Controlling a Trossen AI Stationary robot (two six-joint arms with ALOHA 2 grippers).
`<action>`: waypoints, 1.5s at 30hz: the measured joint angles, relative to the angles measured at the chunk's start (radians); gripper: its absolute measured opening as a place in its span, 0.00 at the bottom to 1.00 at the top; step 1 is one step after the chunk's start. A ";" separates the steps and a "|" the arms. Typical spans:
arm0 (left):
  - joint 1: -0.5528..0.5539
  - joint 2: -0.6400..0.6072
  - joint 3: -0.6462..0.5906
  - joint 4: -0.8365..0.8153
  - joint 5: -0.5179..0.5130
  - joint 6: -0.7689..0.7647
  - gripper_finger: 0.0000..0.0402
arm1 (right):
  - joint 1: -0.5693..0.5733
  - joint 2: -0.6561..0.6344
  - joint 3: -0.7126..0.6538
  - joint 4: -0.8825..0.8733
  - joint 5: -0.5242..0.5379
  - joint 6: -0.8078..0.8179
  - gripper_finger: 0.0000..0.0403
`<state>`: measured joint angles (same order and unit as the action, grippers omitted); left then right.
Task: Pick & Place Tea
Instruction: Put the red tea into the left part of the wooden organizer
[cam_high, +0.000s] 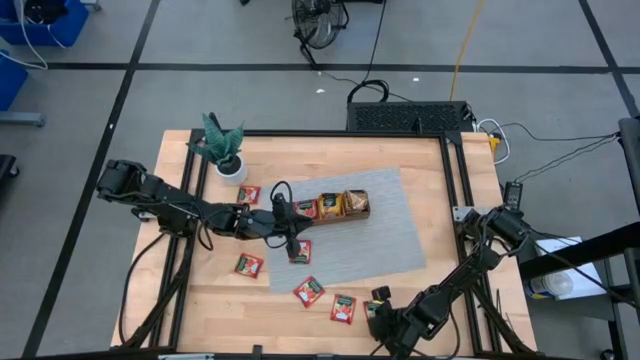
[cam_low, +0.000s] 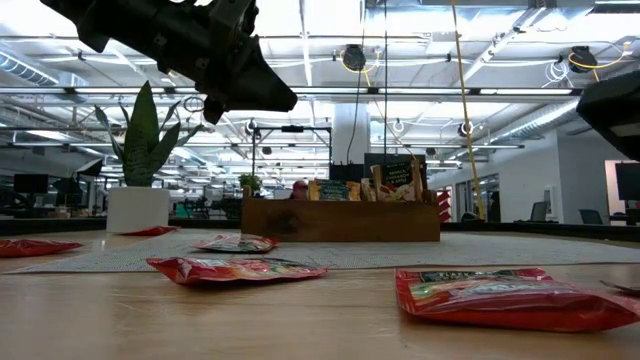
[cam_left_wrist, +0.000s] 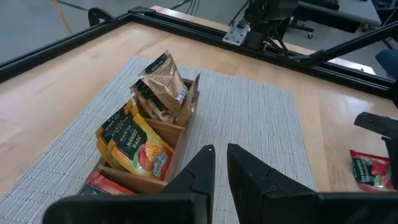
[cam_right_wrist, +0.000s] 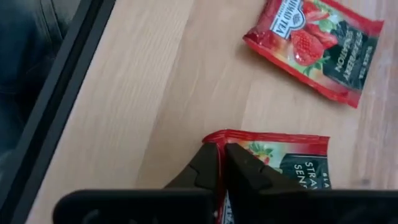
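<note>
Red tea sachets lie flat on the wooden table: one (cam_high: 248, 265) at the left, one (cam_high: 299, 250) on the grey mat (cam_high: 390, 235), two (cam_high: 308, 291) (cam_high: 343, 308) near the front edge. A wooden tray (cam_high: 338, 207) on the mat holds upright sachets (cam_left_wrist: 134, 146). My left gripper (cam_left_wrist: 219, 163) hovers slightly open and empty just beside the tray's near-left end. My right gripper (cam_right_wrist: 219, 163) is at the front edge, shut on another red sachet (cam_right_wrist: 280, 155). My right gripper has its two fingertips closed on the red sachet's sealed edge (cam_right_wrist: 214, 135), close to one corner. The fingers slant down from above. The sachet lies flat on the wooden table; the fingers hide the exact spot of the pinch.
A potted plant (cam_high: 222, 148) stands at the table's far left corner. One more red sachet (cam_high: 249, 195) lies beside it. A black frame rail (cam_right_wrist: 56, 106) runs along the table's front edge right next to my right gripper. The strawberry sachet (cam_right_wrist: 314, 46) lies just beyond the held one.
</note>
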<state>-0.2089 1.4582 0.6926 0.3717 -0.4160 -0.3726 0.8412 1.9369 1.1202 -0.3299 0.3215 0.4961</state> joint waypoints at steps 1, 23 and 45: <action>0.000 0.000 0.000 0.000 0.000 0.001 0.12 | 0.004 -0.005 0.000 -0.004 0.017 -0.024 0.02; 0.016 0.001 0.001 0.100 -0.003 0.027 0.12 | -0.183 -0.082 0.009 0.227 0.907 -0.693 0.00; 0.132 0.181 0.001 0.417 0.307 -0.037 0.45 | -0.313 -0.029 -0.031 0.521 0.909 -0.938 0.00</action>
<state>-0.0769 1.6394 0.6933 0.7889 -0.1085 -0.4097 0.5280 1.9079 1.0896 0.1907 1.2304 -0.4417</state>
